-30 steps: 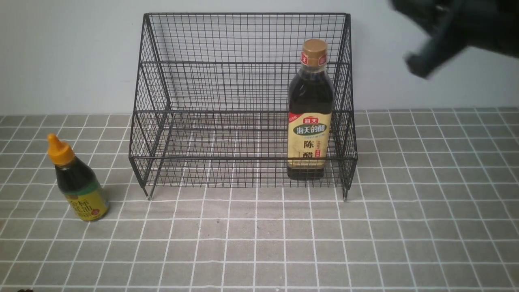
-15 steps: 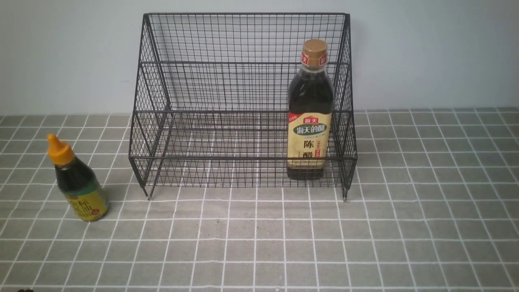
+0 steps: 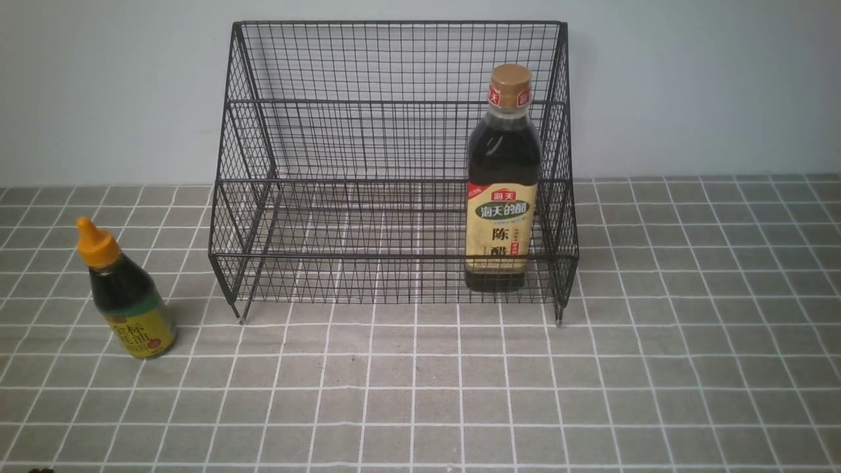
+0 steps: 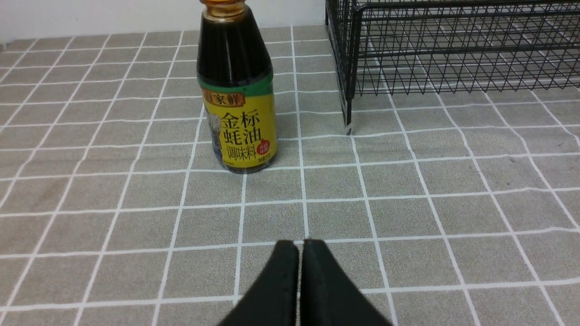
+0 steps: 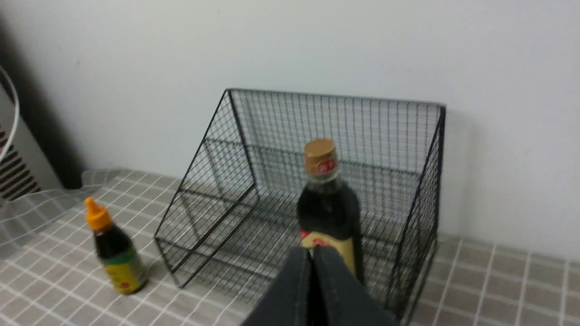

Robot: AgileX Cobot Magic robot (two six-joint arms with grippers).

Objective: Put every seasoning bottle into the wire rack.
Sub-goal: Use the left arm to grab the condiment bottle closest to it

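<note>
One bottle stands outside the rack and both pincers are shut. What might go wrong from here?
1. The left pincer faces the oyster sauce bottle with its jaws shut; advancing without opening them could topple the bottle.
2. The wire rack has a raised front rail; a low carry might snag the bottle on it.

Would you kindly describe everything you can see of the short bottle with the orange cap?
The short bottle holds dark liquid under an orange pointed cap, with a yellow label, green-edged on top, printed in Chinese characters. It stands upright on the grey checked cloth, left of the wire rack and outside it, touching nothing else.
</note>
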